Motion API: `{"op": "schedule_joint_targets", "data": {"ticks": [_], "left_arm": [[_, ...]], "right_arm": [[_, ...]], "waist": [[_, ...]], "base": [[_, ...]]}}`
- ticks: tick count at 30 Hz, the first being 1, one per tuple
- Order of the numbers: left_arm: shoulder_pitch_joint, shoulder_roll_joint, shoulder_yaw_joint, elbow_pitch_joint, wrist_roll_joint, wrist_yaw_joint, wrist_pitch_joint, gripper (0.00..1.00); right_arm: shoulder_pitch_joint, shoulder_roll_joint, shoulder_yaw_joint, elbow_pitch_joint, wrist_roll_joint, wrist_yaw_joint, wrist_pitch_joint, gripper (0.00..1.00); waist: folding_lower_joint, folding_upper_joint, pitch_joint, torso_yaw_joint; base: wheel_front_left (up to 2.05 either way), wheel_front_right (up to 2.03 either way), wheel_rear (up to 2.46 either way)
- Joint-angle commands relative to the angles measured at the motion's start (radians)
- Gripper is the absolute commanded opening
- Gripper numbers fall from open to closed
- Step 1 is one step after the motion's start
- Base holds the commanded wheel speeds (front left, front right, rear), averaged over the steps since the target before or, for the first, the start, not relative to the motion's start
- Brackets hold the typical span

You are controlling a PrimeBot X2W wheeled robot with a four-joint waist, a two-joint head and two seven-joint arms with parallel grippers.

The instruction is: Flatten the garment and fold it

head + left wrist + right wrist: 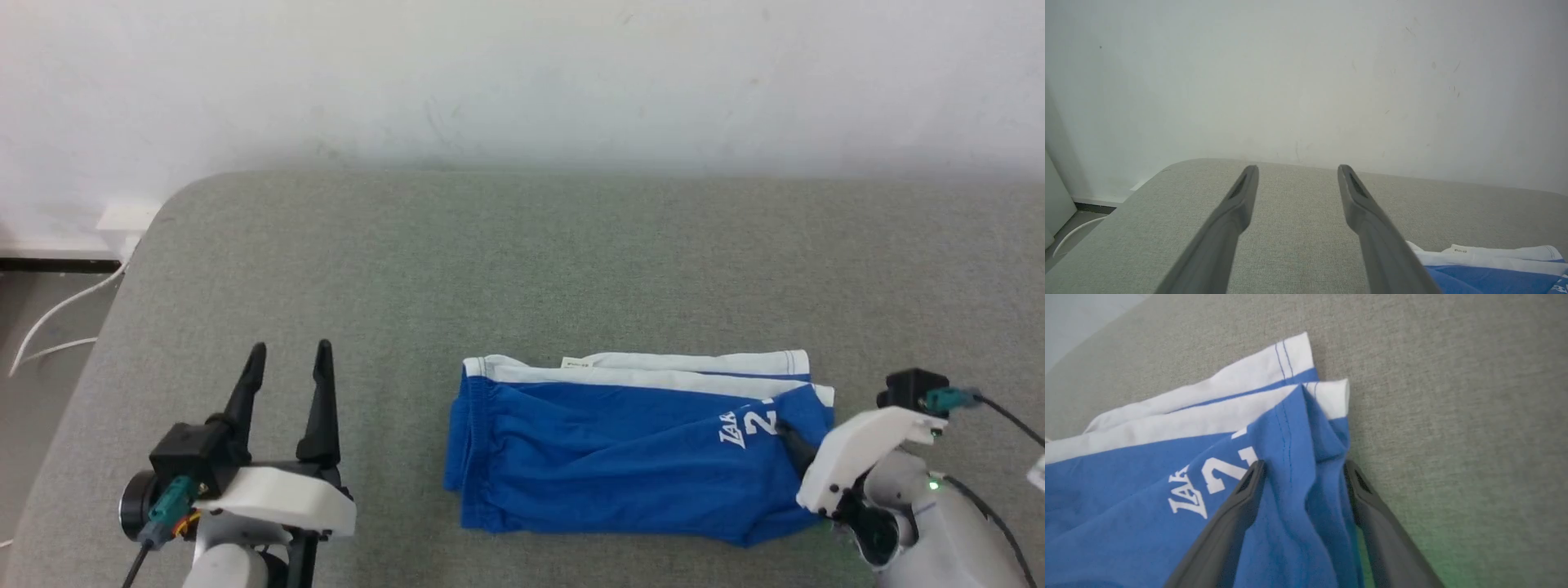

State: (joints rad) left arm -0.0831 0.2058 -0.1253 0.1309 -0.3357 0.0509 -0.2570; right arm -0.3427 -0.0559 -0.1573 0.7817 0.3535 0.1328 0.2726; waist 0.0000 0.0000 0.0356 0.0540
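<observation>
Grey fabric worktop (522,261), white wall behind; cable (53,310) at 9 o'clock. Folded garment (620,457) at 5 o'clock. Left claw (291,347) spread, clear; right claw (1303,465) spread, straddling a garment fold.

1 shorts (620,457), 1 table (571,245), 2 pincers: L (290,351), R (1304,469).

Blue shorts (620,457) folded on grey counter (490,269), 5 o'clock of centre; white trim along 12 o'clock edge, "2" toward 3 o'clock end. Left tool (291,349) at 8 o'clock, fingers (322,392) spread, well apart from shorts. Right tool (800,449) at 4 o'clock, dark finger (790,434) on fabric beside "2".
</observation>
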Motion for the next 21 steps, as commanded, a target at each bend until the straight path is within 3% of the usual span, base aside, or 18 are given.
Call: {"op": "schedule_joint_targets", "data": {"ticks": [1,3,4,5,7,12,16,21], "left_arm": [[0.01,-0.012,0.013,0.007,0.014,-0.014,-0.005,1.0],[0.014,-0.026,0.024,0.016,0.027,-0.027,-0.005,1.0],[0.016,-0.032,0.029,0.022,0.032,-0.033,-0.005,1.0],[0.017,-0.038,0.035,0.027,0.037,-0.038,-0.005,1.0],[0.019,-0.047,0.047,0.036,0.045,-0.048,-0.005,1.0],[0.023,-0.066,0.074,0.049,0.066,-0.068,-0.005,1.0],[0.027,-0.079,0.092,0.053,0.079,-0.08,-0.005,1.0],[0.029,-0.093,0.102,0.054,0.085,-0.094,-0.005,1.0]], "right_arm": [[-0.01,0.006,0.02,0.055,0.005,-0.002,0.022,1.0],[-0.039,0.006,0.056,0.105,0.031,-0.002,0.033,1.0],[-0.051,0.006,0.079,0.122,0.051,-0.002,0.035,0.86],[-0.062,0.006,0.098,0.133,0.069,-0.002,0.027,0.45],[-0.079,0.006,0.123,0.148,0.087,-0.002,-0.005,0.04],[-0.102,0.006,0.101,0.175,0.027,-0.002,-0.082,0.0],[-0.099,-0.007,-0.022,0.15,-0.13,-0.002,-0.118,0.0],[-0.068,-0.04,-0.173,0.038,-0.315,-0.002,-0.083,0.0]], "waist": [[0.0,0.0,0.001,0.005],[0.0,0.0,0.001,0.008],[0.0,0.0,0.001,0.009],[0.0,0.0,0.001,0.01],[0.0,0.0,0.001,0.009],[0.0,0.0,-0.002,0.004],[0.0,0.0,-0.002,-0.003],[0.0,0.0,0.0,-0.008]], "base": [[0.0,0.0,0.0],[0.0,0.0,0.0],[0.0,0.0,0.0],[0.0,0.0,0.0],[0.0,0.0,0.0],[0.0,0.0,0.0],[0.0,0.0,0.0],[0.0,0.0,0.0]]}}
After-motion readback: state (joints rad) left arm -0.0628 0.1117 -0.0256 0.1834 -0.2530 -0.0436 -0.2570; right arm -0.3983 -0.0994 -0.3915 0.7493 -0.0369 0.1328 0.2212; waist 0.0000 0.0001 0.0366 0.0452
